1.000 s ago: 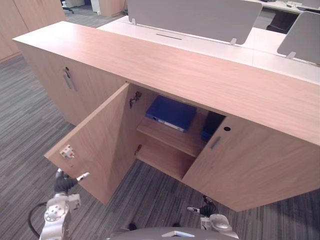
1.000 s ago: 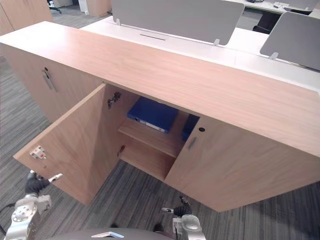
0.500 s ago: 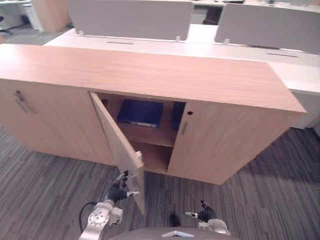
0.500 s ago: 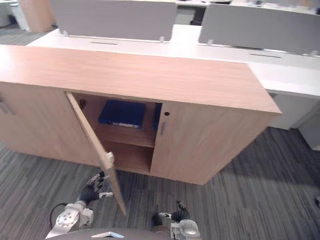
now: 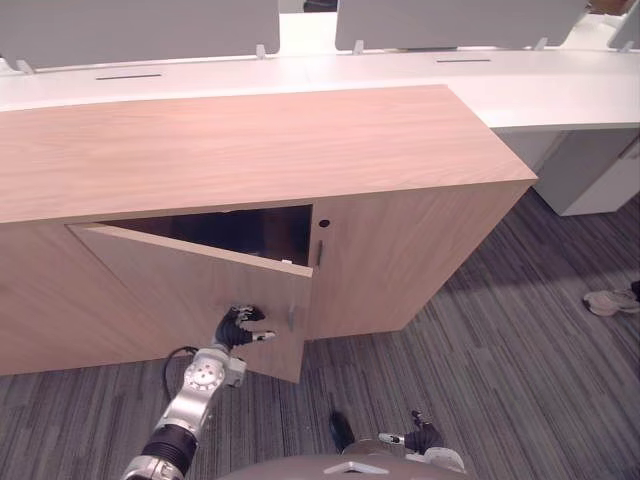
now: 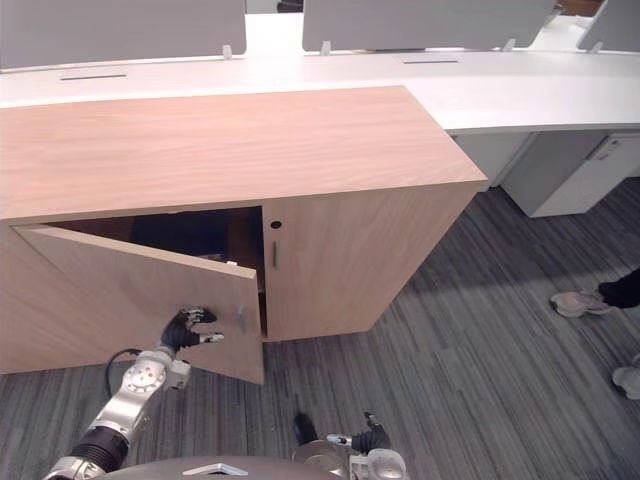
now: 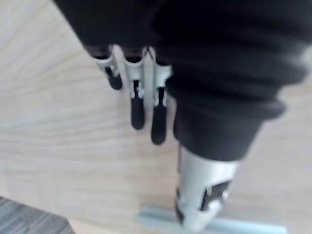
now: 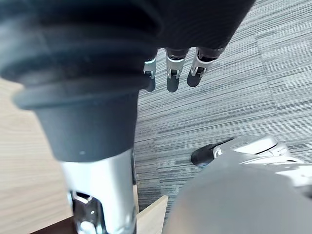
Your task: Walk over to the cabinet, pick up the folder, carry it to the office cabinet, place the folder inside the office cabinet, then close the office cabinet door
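Observation:
The office cabinet (image 5: 230, 150) is a low wooden unit with its left door (image 5: 180, 290) ajar by a narrow wedge. My left hand (image 5: 238, 325) is at that door's front beside the slim metal handle (image 5: 291, 318), its thumb and fingers (image 7: 138, 105) apart. The gap above the door shows a dark interior (image 6: 190, 232); I cannot make out the folder in it. The right door (image 5: 400, 250) is shut. Low by my side, my right hand (image 6: 370, 440) hangs over the carpet with relaxed fingers (image 8: 168, 73), holding nothing.
White desks (image 5: 400, 70) with grey divider screens (image 6: 420, 20) run behind the cabinet. A person's shoes (image 6: 580, 300) stand on the grey carpet at the right. Open carpet (image 5: 500, 380) stretches in front of the cabinet.
The camera has swung round. The left door has gone from wide open to nearly shut, with my left hand now on its front. The blue folder on the shelf is out of sight.

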